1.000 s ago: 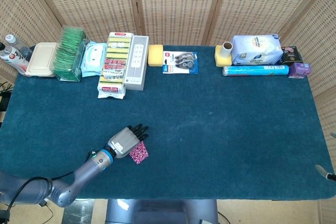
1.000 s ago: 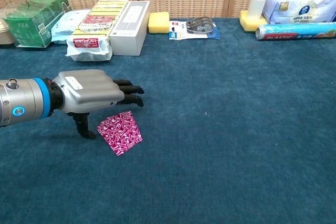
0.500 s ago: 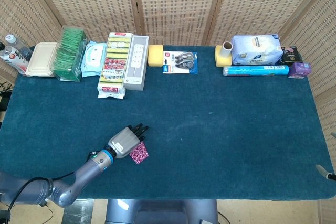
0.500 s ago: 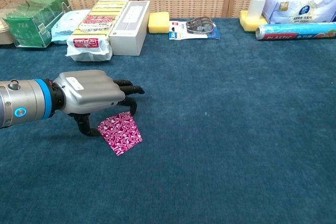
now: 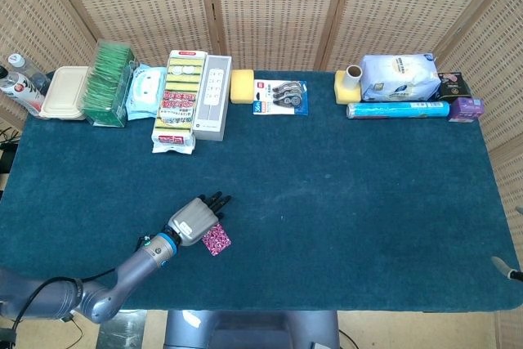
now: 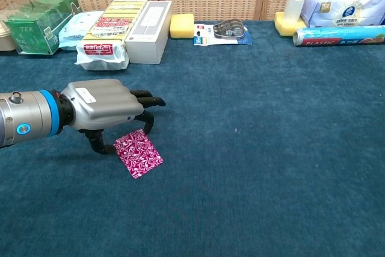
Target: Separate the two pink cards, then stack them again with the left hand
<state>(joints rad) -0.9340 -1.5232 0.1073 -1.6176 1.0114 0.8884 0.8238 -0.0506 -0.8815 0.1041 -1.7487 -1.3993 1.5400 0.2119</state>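
My left hand (image 6: 102,109) sits low-left in the chest view, palm down over the blue table cloth (image 6: 271,148). The thumb and one curled finger come down at the upper-left edge of the pink cards (image 6: 138,152); the other fingers point out flat to the right. Whether it's a real pinch or only contact, I can't tell: nothing looks lifted. In the head view the same hand (image 5: 194,220) is in the lower left of the frame, with the cards (image 5: 216,239) just below-right of it.

The cards lie flat on the cloth and read as one pink patterned square. I see no second card offset from it, so my judgement is the cards were spread before and are now pushed back into a stack. Basically at the end: squaring up the restacked cards.

My right hand's fingertips show at the right edge of the head view.

Far edge, top of the frame: green tea box (image 6: 33,19) at the upper left, sponge pack (image 6: 111,28) and white box (image 6: 149,23) next to it, yellow sponge (image 6: 181,26) mid-top, plastic wrap roll (image 6: 340,35) at the upper right. All well apart from the cards.
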